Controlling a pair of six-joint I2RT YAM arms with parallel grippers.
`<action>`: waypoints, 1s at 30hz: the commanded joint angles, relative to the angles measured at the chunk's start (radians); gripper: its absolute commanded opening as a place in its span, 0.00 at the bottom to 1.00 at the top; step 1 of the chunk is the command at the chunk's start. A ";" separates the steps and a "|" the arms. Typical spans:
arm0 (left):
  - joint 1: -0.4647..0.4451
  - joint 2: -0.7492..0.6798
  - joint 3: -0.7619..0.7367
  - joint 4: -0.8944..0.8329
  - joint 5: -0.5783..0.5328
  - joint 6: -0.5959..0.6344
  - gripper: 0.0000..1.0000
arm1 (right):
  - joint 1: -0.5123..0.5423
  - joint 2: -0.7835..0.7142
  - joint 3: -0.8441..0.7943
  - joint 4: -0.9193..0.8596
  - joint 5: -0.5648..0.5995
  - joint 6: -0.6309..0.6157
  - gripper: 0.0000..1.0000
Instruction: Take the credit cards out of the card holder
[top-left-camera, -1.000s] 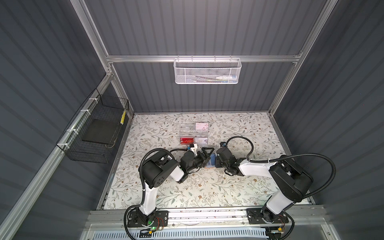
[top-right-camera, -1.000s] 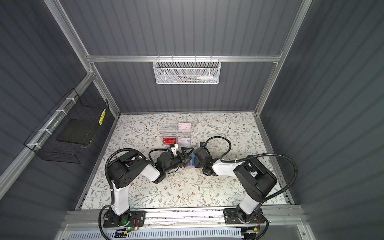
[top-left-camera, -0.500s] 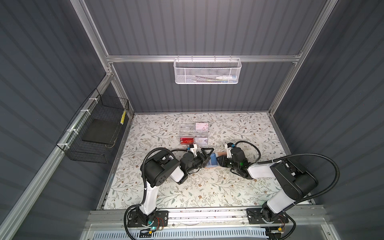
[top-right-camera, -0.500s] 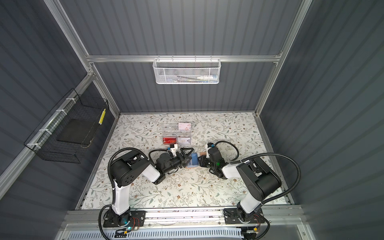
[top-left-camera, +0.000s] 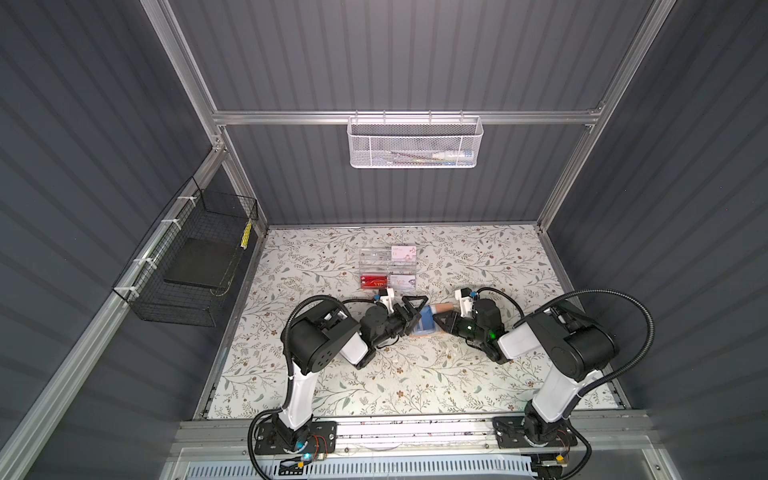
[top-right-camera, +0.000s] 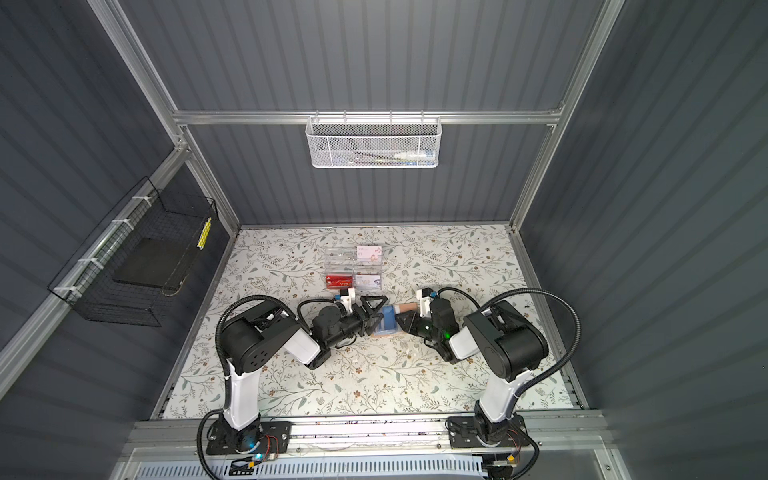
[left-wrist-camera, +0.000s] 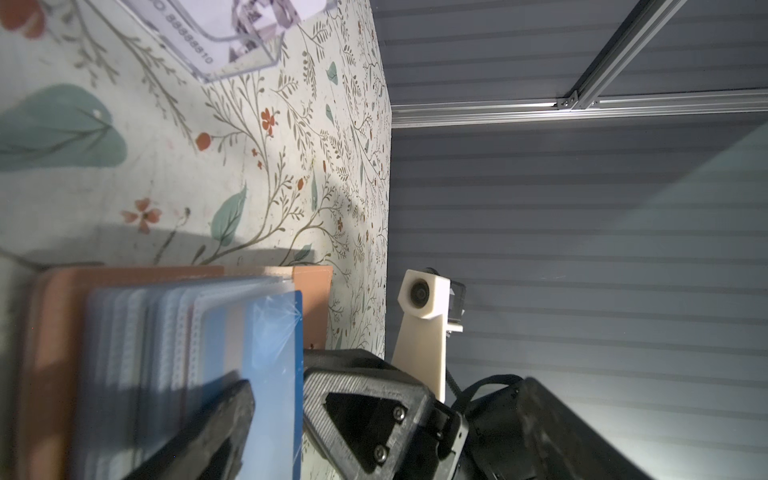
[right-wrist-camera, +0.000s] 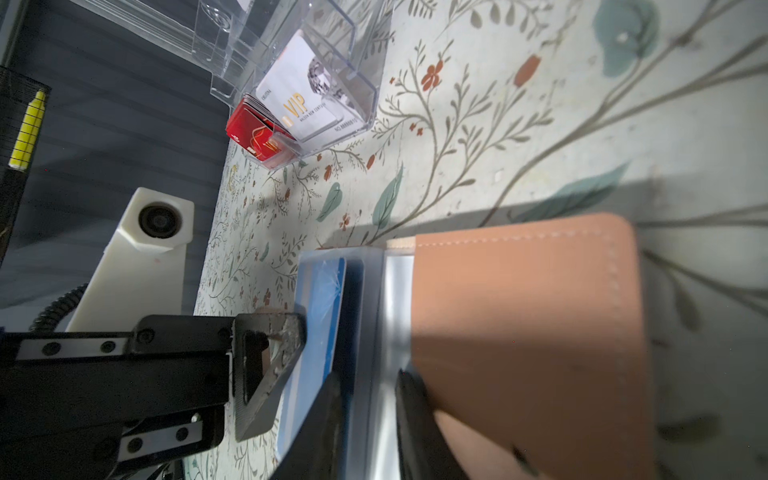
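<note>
I saw the tan leather-like booklet card holder (top-left-camera: 444, 308) sitting open on the floral-patterned bench (top-left-camera: 332, 374), between my two hands and on the near side of the clear acrylic compartment box (top-left-camera: 374, 255). My right hand (top-left-camera: 441, 326) was part open at the card holder. Its fingers (right-wrist-camera: 409, 399) stood at the stack of greyish clear plastic sleeve pages (right-wrist-camera: 374, 332) without pinching it, and the tan cover was folded away beyond them. My left hand (top-left-camera: 417, 314) was spread wide open. In the right wrist view one of its fingers lay against the face of a blue plastic card (right-wrist-camera: 322, 307) at the outermost sleeve. Wrinkled clear plastic covered that card's corner, so it sat in its sleeve. The box held a red card (top-left-camera: 373, 283) and white cards (top-left-camera: 402, 282) in its nearer compartments.
</note>
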 joint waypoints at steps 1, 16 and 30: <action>-0.005 0.063 -0.041 -0.185 0.008 0.014 1.00 | -0.001 0.028 -0.012 0.084 -0.083 0.035 0.27; -0.005 0.053 -0.041 -0.206 0.005 0.023 1.00 | -0.054 0.159 -0.037 0.300 -0.150 0.128 0.30; -0.006 0.054 -0.043 -0.204 0.003 0.027 1.00 | -0.058 0.208 -0.021 0.310 -0.180 0.133 0.31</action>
